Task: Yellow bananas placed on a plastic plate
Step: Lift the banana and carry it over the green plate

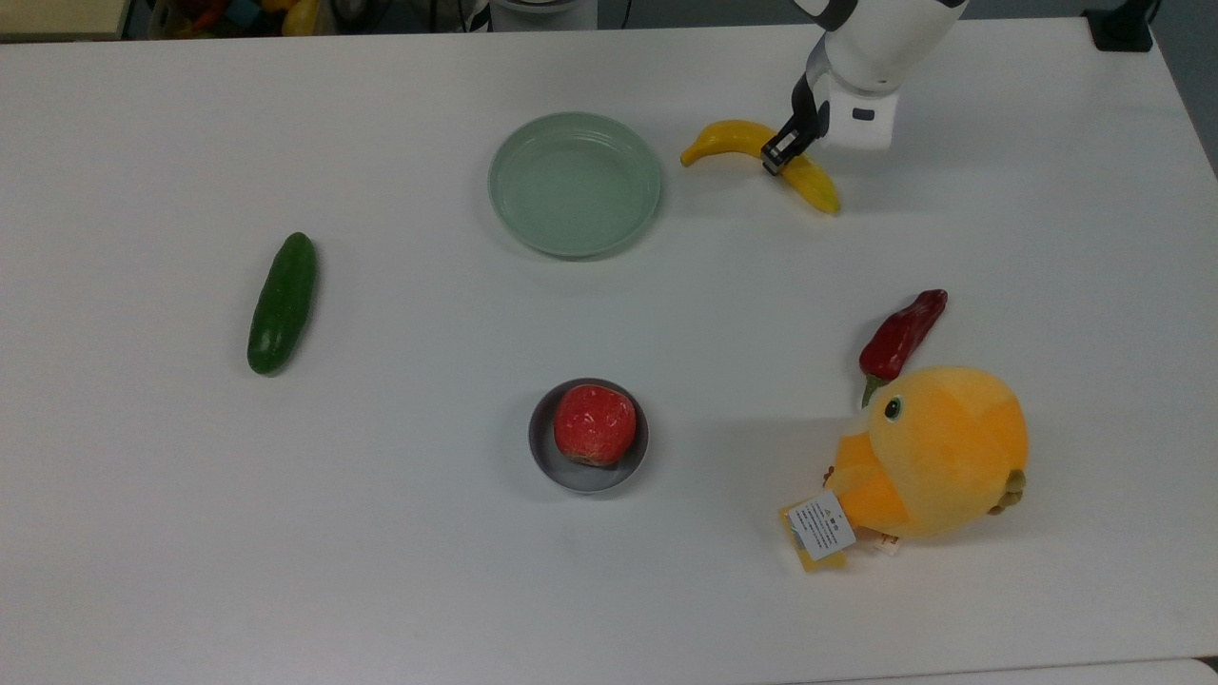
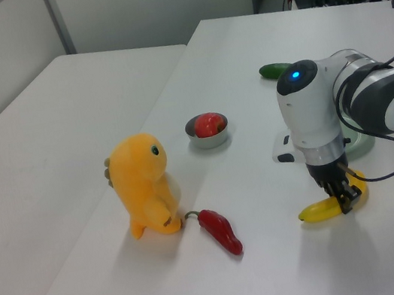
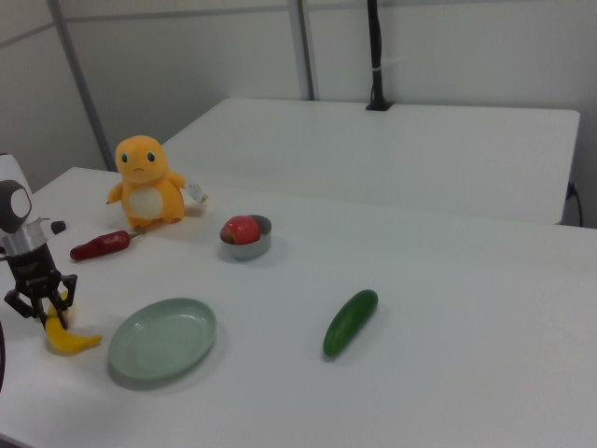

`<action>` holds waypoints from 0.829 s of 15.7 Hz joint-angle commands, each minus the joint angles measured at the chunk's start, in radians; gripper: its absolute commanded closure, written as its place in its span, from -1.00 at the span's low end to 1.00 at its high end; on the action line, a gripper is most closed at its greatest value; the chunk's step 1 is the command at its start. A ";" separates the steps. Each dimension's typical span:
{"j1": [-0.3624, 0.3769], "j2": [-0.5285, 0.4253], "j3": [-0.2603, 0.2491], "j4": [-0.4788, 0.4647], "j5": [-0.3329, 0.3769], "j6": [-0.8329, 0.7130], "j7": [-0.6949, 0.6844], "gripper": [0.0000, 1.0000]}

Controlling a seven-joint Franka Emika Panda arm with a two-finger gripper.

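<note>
Gripper (image 1: 782, 155) clamped on yellow bananas (image 1: 809, 181) at mid-curve.
Fruit lies on table (image 1: 381, 571); plastic plate (image 1: 575, 184) near gripper, to top view's left, apart.
</note>
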 commanded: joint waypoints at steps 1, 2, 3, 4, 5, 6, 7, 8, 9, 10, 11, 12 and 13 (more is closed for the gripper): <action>-0.057 -0.096 0.007 -0.007 -0.005 0.000 0.023 0.98; -0.088 -0.139 0.007 -0.013 -0.002 -0.004 0.025 0.98; -0.120 -0.177 0.007 -0.016 0.000 -0.024 0.023 0.98; -0.146 -0.209 0.007 -0.015 0.001 -0.058 0.016 0.98; -0.169 -0.237 0.005 -0.015 0.001 -0.084 0.013 0.98; -0.183 -0.263 0.002 -0.020 0.001 -0.099 0.011 0.98; -0.199 -0.284 -0.001 -0.029 0.001 -0.116 0.013 0.98; -0.218 -0.300 -0.003 -0.035 0.003 -0.125 0.019 0.98; -0.235 -0.306 -0.003 -0.041 0.006 -0.128 0.025 0.98; -0.251 -0.309 -0.003 -0.047 0.006 -0.136 0.025 0.98; -0.268 -0.309 -0.004 -0.053 0.006 -0.139 0.026 0.98; -0.278 -0.309 -0.006 -0.065 0.008 -0.138 0.031 0.97; -0.288 -0.309 -0.015 -0.075 0.008 -0.132 0.036 0.97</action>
